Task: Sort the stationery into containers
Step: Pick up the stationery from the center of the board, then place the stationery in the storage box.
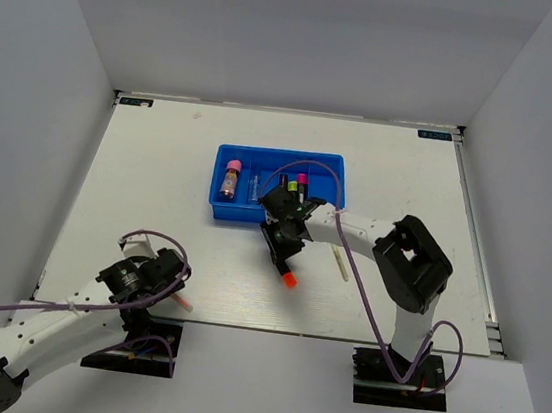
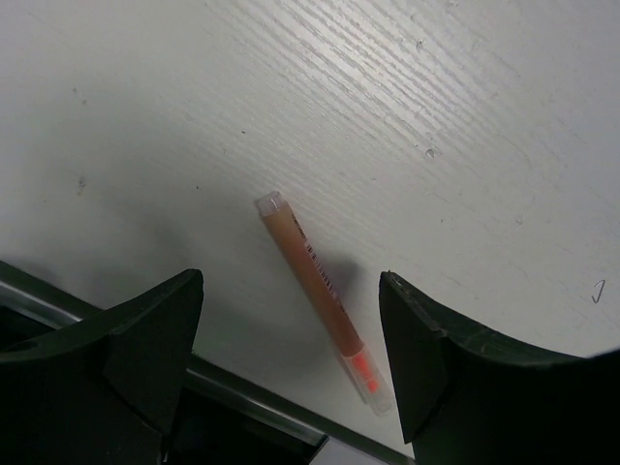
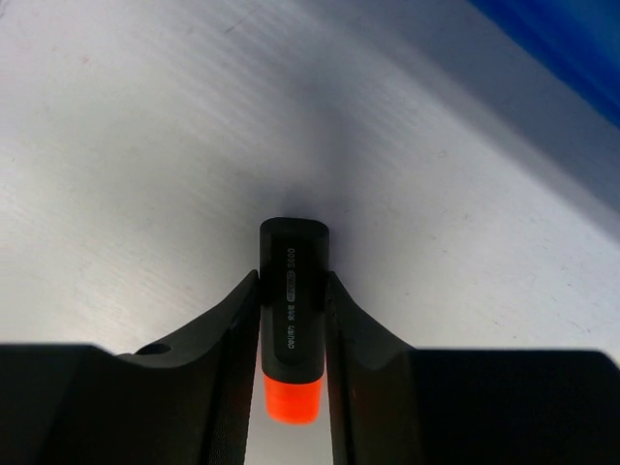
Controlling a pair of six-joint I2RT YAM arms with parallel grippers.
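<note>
My right gripper [image 1: 283,251] [image 3: 292,278] is shut on a black highlighter with an orange tip [image 1: 288,280] [image 3: 294,247], one finger pressed against each side. It is just in front of the blue tray [image 1: 239,216] [image 3: 572,48]. The tray holds a pink-capped tube [image 1: 229,179], a clear bottle [image 1: 254,186] and further highlighters [image 1: 301,183]. A thin beige stick [image 1: 343,263] lies on the table right of the gripper. My left gripper [image 1: 164,278] [image 2: 291,286] is open above a thin pink-orange stick [image 1: 184,304] [image 2: 302,257], which lies flat between its fingers, untouched.
The metal strip of the table's near edge [image 2: 242,397] runs just below the pink-orange stick. White walls enclose the table on three sides. The right arm's elbow [image 1: 410,263] stands right of the tray.
</note>
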